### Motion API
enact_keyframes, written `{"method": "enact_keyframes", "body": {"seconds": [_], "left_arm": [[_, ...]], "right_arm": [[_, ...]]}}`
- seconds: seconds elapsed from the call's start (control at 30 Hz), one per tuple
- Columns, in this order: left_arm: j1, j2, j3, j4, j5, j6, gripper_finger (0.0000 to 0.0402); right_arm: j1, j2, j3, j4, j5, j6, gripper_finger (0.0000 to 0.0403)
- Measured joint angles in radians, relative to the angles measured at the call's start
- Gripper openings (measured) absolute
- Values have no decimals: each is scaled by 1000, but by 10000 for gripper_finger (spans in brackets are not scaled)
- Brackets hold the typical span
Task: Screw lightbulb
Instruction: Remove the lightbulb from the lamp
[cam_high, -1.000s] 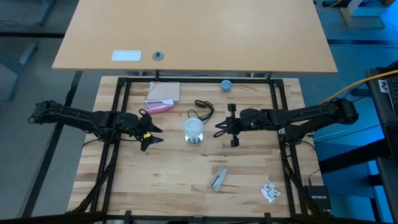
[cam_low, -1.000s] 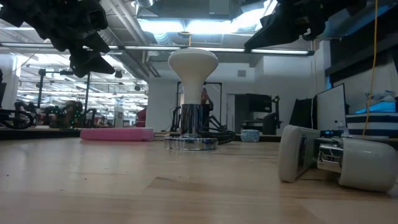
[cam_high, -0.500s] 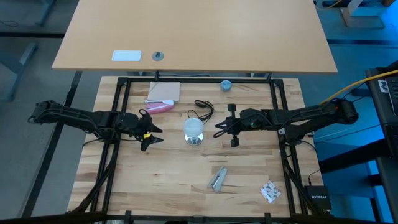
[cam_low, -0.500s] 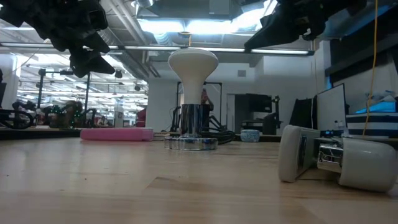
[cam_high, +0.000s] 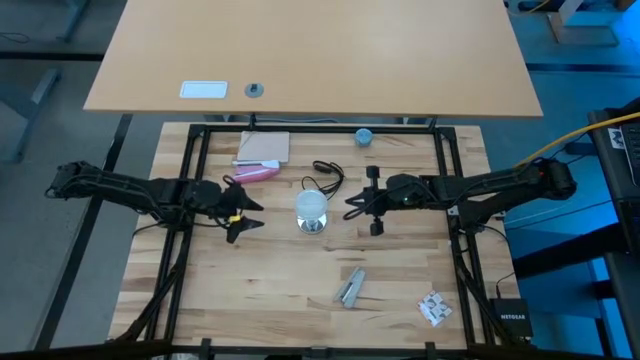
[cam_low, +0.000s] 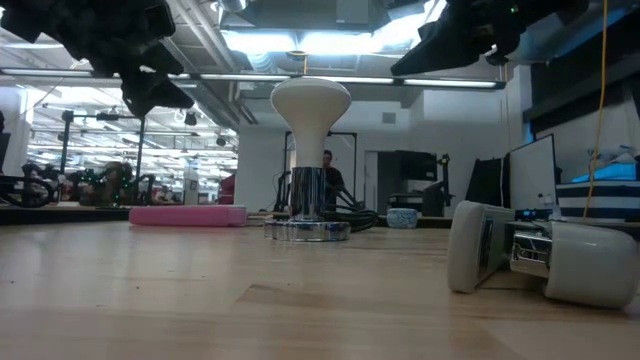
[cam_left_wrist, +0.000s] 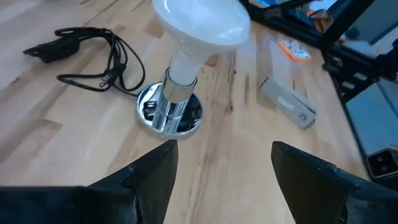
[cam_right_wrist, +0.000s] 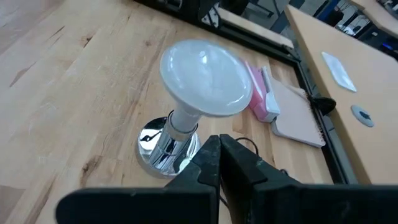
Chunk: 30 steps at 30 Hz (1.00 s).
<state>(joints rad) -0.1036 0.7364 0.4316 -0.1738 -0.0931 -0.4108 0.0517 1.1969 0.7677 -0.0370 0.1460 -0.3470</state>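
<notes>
Barely shifted, left claw (cam_high: 243, 214) gapes wide and right claw (cam_high: 350, 209) sits pinched, flanking the socketed lightbulb (cam_high: 312, 204).

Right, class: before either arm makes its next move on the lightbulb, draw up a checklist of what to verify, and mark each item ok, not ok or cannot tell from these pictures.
1. Lightbulb stands upright in the socket: ok.
2. Bulb screwed fully home: cannot tell; the threads are hidden inside the socket.
3. Left gripper clear of the bulb: ok; it hangs to the bulb's left, fingers open, nothing between them.
4. Right gripper clear of the bulb: ok; it is shut and empty, to the bulb's right.
5. Black cord out of the grippers' way: ok; it lies behind the socket, on the far side.
6. Socket base flat on the table: ok in the low view.
</notes>
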Motion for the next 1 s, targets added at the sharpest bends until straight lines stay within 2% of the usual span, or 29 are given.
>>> {"method": "enact_keyframes", "body": {"seconds": [0.2, 0.33, 0.5, 0.77, 1.0], "left_arm": [[0, 0, 0, 9, 0, -20, 251], [0, 0, 0, 9, 0, 18, 251], [0, 3, 0, 3, -6, 33, 251], [0, 36, 0, 1, -10, 18, 251], [0, 103, 0, 27, -67, 18, 251]], "right_arm": [[0, 6, 0, 23, 54, 2, 14], [0, 39, 0, 48, 68, 0, 14], [0, 99, 0, 39, 209, 30, 14], [0, 199, 0, 40, 202, 82, 14], [0, 258, 0, 44, 202, 82, 14]]}}
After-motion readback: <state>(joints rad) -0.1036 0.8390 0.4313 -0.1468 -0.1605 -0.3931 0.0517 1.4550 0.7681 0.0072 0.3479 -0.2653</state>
